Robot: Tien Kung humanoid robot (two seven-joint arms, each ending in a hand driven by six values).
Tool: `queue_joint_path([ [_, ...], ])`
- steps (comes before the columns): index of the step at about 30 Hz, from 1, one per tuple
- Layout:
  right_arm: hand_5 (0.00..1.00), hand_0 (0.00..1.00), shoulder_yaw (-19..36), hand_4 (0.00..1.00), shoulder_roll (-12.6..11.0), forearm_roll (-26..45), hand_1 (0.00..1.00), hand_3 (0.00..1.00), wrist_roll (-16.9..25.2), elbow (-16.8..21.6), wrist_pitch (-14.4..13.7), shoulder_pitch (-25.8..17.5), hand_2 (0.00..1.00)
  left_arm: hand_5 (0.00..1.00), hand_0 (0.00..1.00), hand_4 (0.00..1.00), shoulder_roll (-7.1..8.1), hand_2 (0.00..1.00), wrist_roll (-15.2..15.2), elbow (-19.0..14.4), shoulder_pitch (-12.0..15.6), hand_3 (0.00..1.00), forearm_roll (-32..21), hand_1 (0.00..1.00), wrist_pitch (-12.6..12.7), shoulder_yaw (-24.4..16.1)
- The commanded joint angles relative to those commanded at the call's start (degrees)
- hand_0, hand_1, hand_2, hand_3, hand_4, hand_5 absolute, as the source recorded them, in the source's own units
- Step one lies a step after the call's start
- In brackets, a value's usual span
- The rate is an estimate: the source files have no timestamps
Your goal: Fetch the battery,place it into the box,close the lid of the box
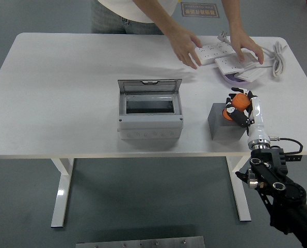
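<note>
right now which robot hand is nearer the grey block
Right. The right hand sits over the grey block, fingers curled around orange parts. The left hand is out of view.

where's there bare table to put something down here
The whole left side of the table, left of the open box, is bare, as is the strip behind the box. It is crowded at the far right: a person's hands, power strip, purple dish, grey block and the right hand.
</note>
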Motion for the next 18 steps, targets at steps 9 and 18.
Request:
queue_joint_path([
  [9,0.002,0.415,-0.44,0.453,-0.11,0.25,0.343,0.446,-0.21,0.21,-0.42,0.18,0.421,0.055,0.645,0.604,0.09,0.572,0.12,0.03,-0.11,0.567,0.31,0.715,0.00,-0.17],
  [18,0.002,0.382,-1.23,0.467,-0.46,-0.60,0.279,0.441,-1.30,2.54,-0.23,0.70,0.414,0.055,0.645,0.603,0.10,0.572,0.29,0.04,-0.08,0.566,0.65,0.715,0.00,-0.36],
])
